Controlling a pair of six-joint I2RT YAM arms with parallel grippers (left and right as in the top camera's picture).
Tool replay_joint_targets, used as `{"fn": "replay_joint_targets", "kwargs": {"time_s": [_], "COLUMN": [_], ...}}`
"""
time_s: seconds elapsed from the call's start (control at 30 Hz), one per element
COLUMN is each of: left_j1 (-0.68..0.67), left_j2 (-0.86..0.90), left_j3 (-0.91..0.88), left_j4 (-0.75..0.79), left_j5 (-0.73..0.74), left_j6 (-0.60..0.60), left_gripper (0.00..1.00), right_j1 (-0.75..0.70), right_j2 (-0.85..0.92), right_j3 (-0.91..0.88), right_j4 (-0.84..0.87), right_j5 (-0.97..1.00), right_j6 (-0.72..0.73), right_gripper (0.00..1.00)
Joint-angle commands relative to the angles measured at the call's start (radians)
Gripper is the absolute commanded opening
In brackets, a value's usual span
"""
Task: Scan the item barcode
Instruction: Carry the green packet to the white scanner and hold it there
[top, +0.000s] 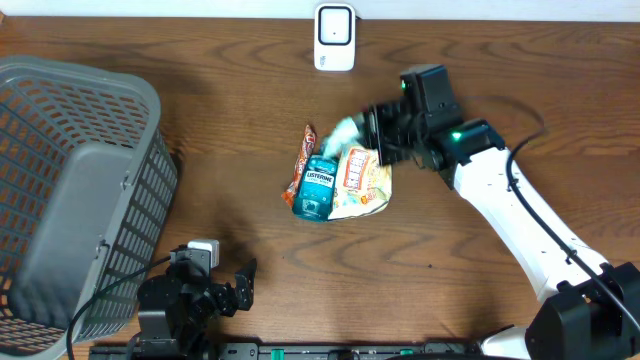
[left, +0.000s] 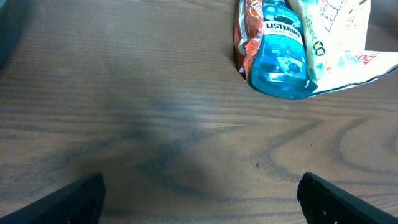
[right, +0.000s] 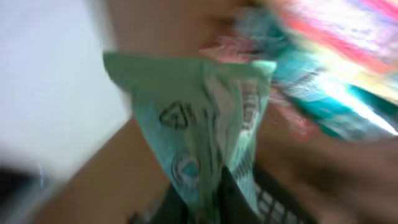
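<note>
1. My left claw is nearest, at the near edge of the brown wooden table. Its two black fingers are spread wide over bare wood and touch nothing.
2. One grey slotted plastic basket stands on the left side of the table, just beside that arm.
3. Past the left claw, mid-table, three things lie side by side in one cluster.
   - One clear blue plastic Listerine mouthwash bottle lies on its side in the middle.
   - One crinkled orange-brown snack wrapper touches its left flank.
   - One white-and-yellow printed snack bag touches its right flank.
4. At the far edge of that cluster, my right claw is pressed together on one mint-green foil packet.
   - The packet is the thing to be scanned, and it is pinched by its lower end.
   - My right wrist view is blurred, so I can read only a triangular mark and a round emblem on it.
   - It hangs clear of the table.
5. Farthest away, one white plastic scanner box stands at the table's far edge, apart from the packet.

That makes two claws, one bottle, three packets, one basket and one scanner.
</note>
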Motion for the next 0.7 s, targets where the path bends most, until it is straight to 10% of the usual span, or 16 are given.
{"fn": "replay_joint_targets", "kwargs": {"time_s": [0.0,0.3,0.67], "left_j1": [0.003,0.003,0.003], "left_j2": [-0.001,-0.001,-0.001], "left_j3": [-0.002,-0.002,-0.002], "left_j4": [-0.059,-0.059,-0.059], "left_j5": [0.014,0.013,0.014], "left_j6": [-0.009,-0.009,-0.009], "left_gripper": [0.98,0.98,0.98], "right_j1": [-0.006,-0.019,-0.083], "right_j2": [-0.014,0.036,0.398], "right_j3": [0.011,0.01,0.011], "right_j4": [0.162,0.357,1.073], "right_j5": [-0.141,-0.15,-0.443], "right_j6": [-0.504,-0.797,-0.637], "right_gripper": [0.01,0.01,0.01]}}
